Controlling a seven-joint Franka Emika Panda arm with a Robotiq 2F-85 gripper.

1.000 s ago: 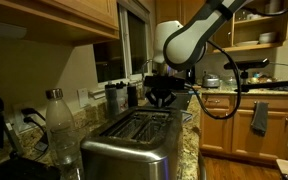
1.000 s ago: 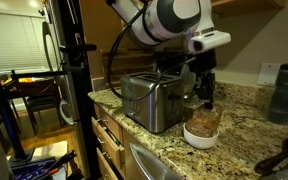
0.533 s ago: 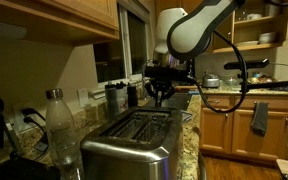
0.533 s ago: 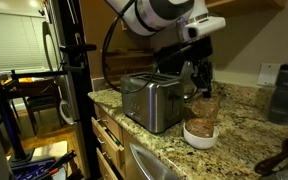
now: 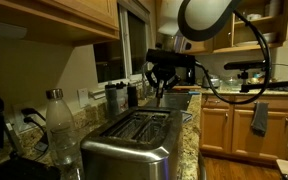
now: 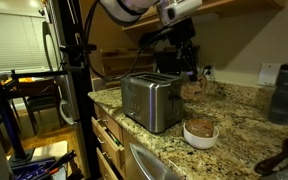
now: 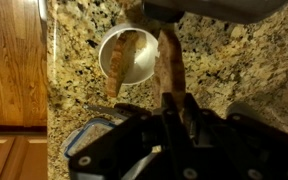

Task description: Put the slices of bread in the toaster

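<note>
The brushed steel toaster (image 5: 132, 140) (image 6: 149, 101) stands on the granite counter, its two slots up. My gripper (image 7: 172, 100) is shut on a tan slice of bread (image 7: 169, 58), which hangs from the fingers. In both exterior views the gripper (image 5: 162, 86) (image 6: 190, 76) is raised well above the counter, beyond the toaster's far end. A white bowl (image 7: 106, 62) (image 6: 199, 133) lies below, with another slice of bread (image 7: 122, 52) leaning in it.
A clear plastic bottle (image 5: 56, 122) stands next to the toaster. Dark bottles (image 5: 116, 97) stand at the wall behind. A dark container (image 6: 282, 92) and a black utensil (image 6: 284, 155) are on the counter. Wall cabinets hang overhead.
My gripper has lifted up from the bowl and toward the toaster with a slice of bread in it, and the arm has risen toward the frame's top.
</note>
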